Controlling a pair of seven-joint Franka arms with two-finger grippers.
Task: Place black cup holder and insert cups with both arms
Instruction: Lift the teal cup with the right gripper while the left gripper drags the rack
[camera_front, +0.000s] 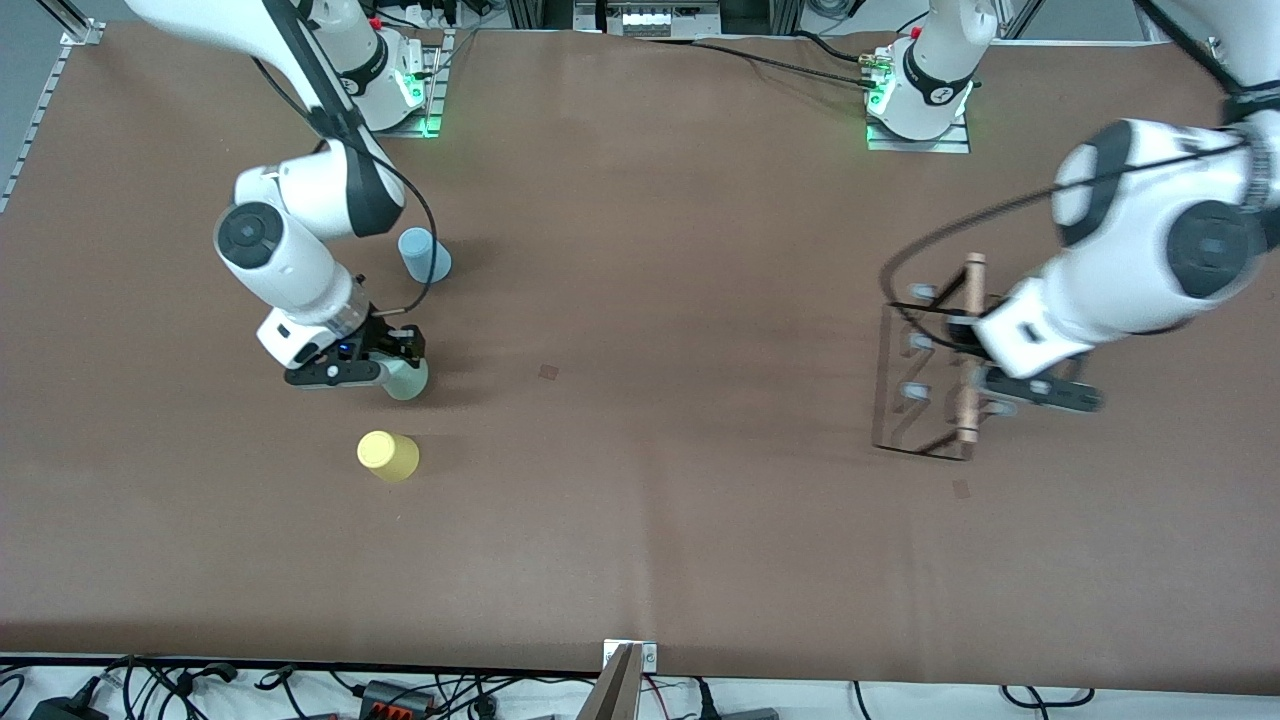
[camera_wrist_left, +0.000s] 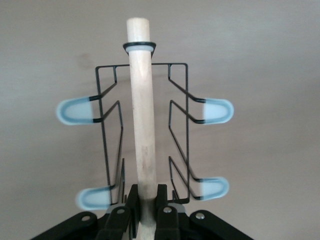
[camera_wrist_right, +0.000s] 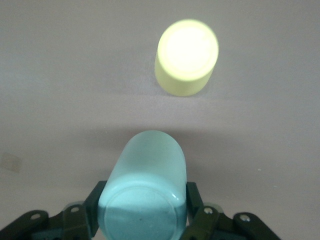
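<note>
In left claw (camera_wrist_left: 145, 212): holder rod (camera_wrist_left: 142, 115).

Even overhead light, soft shadows; left arm (camera_front: 1140, 250) motion-blurred, yellow cup (camera_wrist_right: 186, 55) overexposed.

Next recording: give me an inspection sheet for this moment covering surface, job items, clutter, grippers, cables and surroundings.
Surface: brown table covering, flat, with two small square marks.
Job's things: thin black wire cup holder with light wooden rod at the left arm's end; small light blue plastic cup, pale mint green cup and yellow cup at the right arm's end, yellow nearest the front camera.
Clutter: nothing seen.
Grippers: left gripper, jaws shut on the rod; right gripper, jaws around the mint cup.
Cables: black cable along each arm; loose wiring along the table edges.
Surroundings: metal framing at the edges.
</note>
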